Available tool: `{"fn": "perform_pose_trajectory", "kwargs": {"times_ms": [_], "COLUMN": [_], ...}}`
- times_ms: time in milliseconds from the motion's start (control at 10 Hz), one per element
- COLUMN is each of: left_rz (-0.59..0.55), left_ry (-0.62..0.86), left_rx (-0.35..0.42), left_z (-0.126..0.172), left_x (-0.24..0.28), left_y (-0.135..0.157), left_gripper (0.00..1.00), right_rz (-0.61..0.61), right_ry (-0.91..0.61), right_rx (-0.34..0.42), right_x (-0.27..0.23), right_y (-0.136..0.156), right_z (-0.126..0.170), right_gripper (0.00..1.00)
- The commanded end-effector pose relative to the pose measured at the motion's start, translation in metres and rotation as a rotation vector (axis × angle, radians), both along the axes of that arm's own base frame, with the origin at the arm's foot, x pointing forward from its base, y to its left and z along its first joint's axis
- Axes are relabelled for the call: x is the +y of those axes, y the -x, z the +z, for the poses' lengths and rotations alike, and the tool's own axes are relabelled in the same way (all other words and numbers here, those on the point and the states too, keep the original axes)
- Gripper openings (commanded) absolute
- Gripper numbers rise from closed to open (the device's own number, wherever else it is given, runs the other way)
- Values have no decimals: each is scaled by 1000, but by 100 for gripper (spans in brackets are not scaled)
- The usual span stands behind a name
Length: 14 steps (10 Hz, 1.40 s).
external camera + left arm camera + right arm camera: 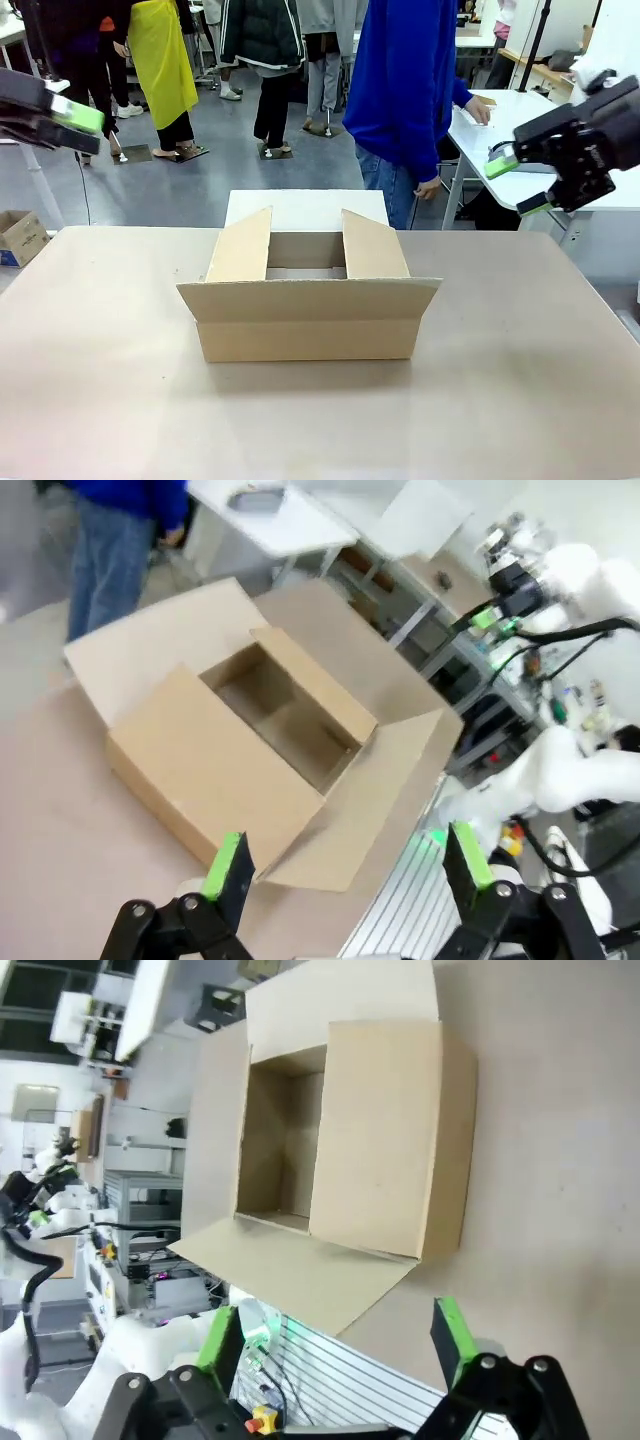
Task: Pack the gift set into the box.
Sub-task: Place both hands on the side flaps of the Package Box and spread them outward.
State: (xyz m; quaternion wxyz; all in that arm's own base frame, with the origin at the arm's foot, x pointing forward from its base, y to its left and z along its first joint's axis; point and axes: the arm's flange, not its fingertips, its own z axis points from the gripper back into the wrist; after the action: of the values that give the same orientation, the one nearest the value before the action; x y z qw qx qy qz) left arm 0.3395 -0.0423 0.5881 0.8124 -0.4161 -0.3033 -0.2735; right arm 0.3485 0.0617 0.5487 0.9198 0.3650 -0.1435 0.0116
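Front view shows the box (308,318) central on the table (100,380), plain brown cardboard, mouth up, long axis left to right, side flaps raised, far flap apparently laid back. Left gripper (66,127) and right gripper (518,186) hover spread wide, empty.

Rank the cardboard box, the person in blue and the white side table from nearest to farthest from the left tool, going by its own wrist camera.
1. The cardboard box, on the table just ahead of the left tool.
2. The person in blue, standing beyond the box, upper left.
3. The white side table, farther still, past the person, top middle.
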Motion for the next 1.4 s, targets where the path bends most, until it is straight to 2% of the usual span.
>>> {"fn": "perform_pose_trajectory", "kwargs": {"times_ms": [0,100,200,300,500,600,700,800,900,1000,1300], "left_rz": [65,79,91,114,172,182,192,159,159,159,159], "left_ry": [-206,-299,-349,-357,-376,-375,-371,-383,-383,-383,-383], "left_rx": [146,181,179,191,235,285,367,235,235,235,235], "left_z": [8,6,3,-1,-18,-25,-30,-33,-33,-33,-33], "left_x": [-48,-82,-108,-128,-149,-155,-157,-158,-158,-158,-158], "left_y": [-11,-22,-33,-48,-73,-85,-94,-73,-73,-73,-73], "left_gripper": [100,100,100,100,100,100,100,100,100,100,100], "right_rz": [-20,16,68,123,44,23,-46,-95,-56,-6,-6], "right_ry": [121,168,222,242,162,192,203,204,182,196,196], "right_rx": [-17,-40,-48,-48,-72,-98,-191,-286,-304,-193,-193], "right_x": [45,74,102,125,160,176,185,187,190,186,186], "right_y": [-5,-6,-5,0,27,49,61,58,58,49,49], "right_z": [6,3,-6,-19,-44,-58,-67,-76,-85,-54,-54], "right_gripper": [100,100,100,100,100,100,100,100,100,100,100]}}
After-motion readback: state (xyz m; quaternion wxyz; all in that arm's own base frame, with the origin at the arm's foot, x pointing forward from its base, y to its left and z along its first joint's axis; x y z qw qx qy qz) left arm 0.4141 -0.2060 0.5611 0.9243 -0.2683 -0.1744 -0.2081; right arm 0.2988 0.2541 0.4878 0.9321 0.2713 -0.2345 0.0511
